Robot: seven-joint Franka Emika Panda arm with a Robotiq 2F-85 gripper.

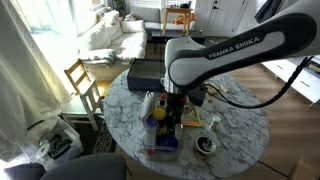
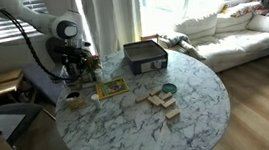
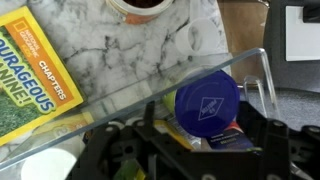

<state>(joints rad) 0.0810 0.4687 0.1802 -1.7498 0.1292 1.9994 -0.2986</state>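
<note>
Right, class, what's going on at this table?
A robot arm's gripper hangs over a clear plastic bin on a round marble table. Its jaws stand apart above a blue-lidded jar inside the bin, seemingly without gripping it. A yellow book lies on the table beside the bin.

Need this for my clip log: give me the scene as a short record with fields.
surface: round marble table
gripper: jaws apart, low over the clear bin
nearest thing: blue lid, inside the bin, between the fingers
outside the bin: yellow book and cup on the marble
elsewhere on table: wooden blocks, dark box
contact with lid: cannot tell
</note>
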